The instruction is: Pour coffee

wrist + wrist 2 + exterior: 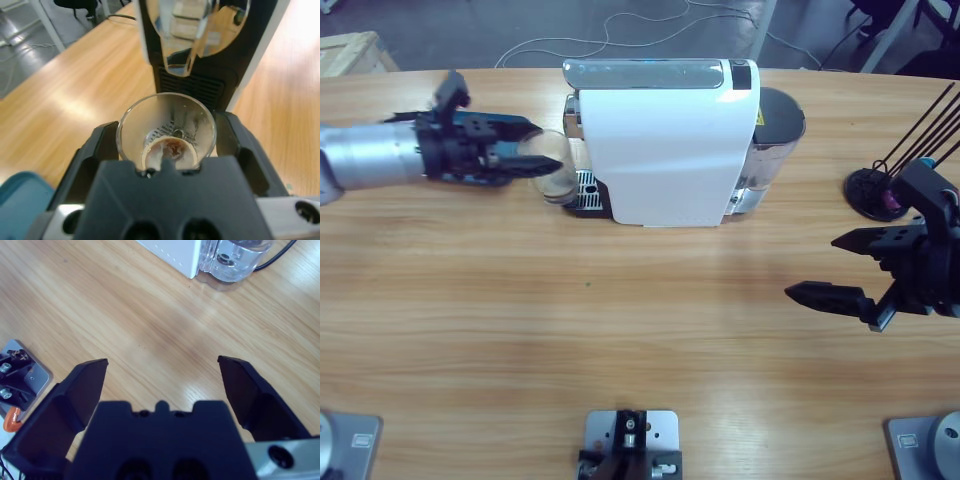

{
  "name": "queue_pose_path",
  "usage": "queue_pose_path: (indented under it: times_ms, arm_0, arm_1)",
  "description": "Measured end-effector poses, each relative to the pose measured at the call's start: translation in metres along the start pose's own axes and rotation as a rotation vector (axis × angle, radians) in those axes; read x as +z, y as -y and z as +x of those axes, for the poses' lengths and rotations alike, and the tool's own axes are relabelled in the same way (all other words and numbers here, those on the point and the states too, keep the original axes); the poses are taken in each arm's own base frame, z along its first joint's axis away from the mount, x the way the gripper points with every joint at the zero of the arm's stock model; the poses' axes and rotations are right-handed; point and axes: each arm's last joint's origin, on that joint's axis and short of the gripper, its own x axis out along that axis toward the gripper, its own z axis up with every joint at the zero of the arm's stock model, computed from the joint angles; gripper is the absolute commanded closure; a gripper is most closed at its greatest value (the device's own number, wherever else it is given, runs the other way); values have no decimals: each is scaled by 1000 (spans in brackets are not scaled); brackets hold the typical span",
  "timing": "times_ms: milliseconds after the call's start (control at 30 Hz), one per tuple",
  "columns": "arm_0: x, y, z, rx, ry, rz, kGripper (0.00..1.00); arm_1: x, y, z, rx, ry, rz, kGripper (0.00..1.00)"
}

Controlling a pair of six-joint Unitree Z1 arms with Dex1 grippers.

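Step in hand: the glass is being held at the machine's outlet, either just set there or about to be drawn away; which cannot be told. The pour itself looks done.

- Left hand [525, 160], one: jaws pinching a clear glass cup [546, 163] from both sides, at the machine's left end.
- Glass cup, one: in the left wrist view it [167, 131] sits just before the chrome spout [186, 47] and over the black drip grille [190, 87], slightly tilted toward the camera.
- Coffee [167, 150], one small portion: a shallow brown film at the cup's bottom, little more than a ring.
- Coffee machine [665, 140], one: white body, clear water tank [775, 130] at its right end, standing on the table [620, 310].
- Right hand [847, 268], one: jaws spread wide, holding nothing, hovering over bare table well apart from the machine.
- Black stand with thin rods [875, 190], one, near the right hand.

Next move, as judged: keep the grip firm and back the cup clear of the spout level; what follows cannot be told. No receiving vessel shows, so any pour target is unknown. A blue tray's edge shows at the lower left of the left wrist view.
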Motion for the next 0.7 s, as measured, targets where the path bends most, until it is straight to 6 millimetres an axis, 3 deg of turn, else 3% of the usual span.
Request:
queue_pose_path:
  times_ms: [167,233,367,700]
  arm_0:
    - [8,-15,-46,241,5,-46,1000]
    - [7,-21,-54,353,-17,-71,1000]
    - [2,-32,-60,519,-64,-126,1000]
    - [-31,-69,-51,676,-157,-252,1000]
  arm_1:
    - [0,0,0,-1,-5,1,0]
    - [-1,0,-1,-2,-12,2,0]
    - [-5,0,-10,-4,-14,2,0]
    - [-6,0,-26,-14,38,2,0]
